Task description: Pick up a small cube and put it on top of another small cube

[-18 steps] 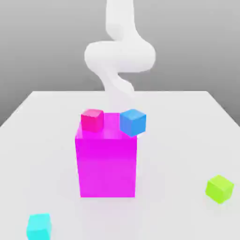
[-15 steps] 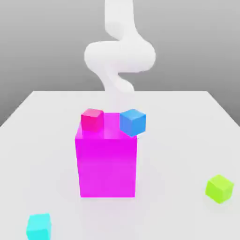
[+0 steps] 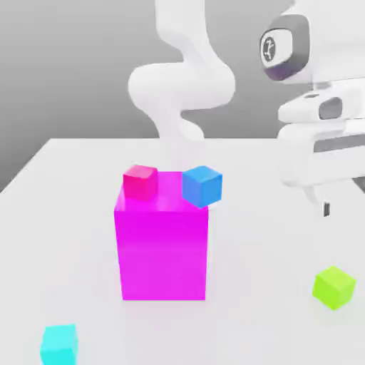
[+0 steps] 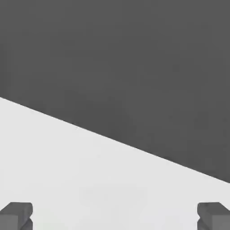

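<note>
Two fingers [image 4: 115, 216] spread wide, empty, above table [image 4: 67, 166]; lime-green cube [image 3: 333, 287] untouched.

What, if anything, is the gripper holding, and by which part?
Nothing is held. The gripper is open with only bare table between its fingertips; the lime-green cube lies untouched.

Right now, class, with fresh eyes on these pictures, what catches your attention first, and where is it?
The big magenta block stands mid-table, with a small pink cube and a small blue cube at its top. The white gripper hangs at the exterior view's right, fingers open, above the lime-green cube.
</note>
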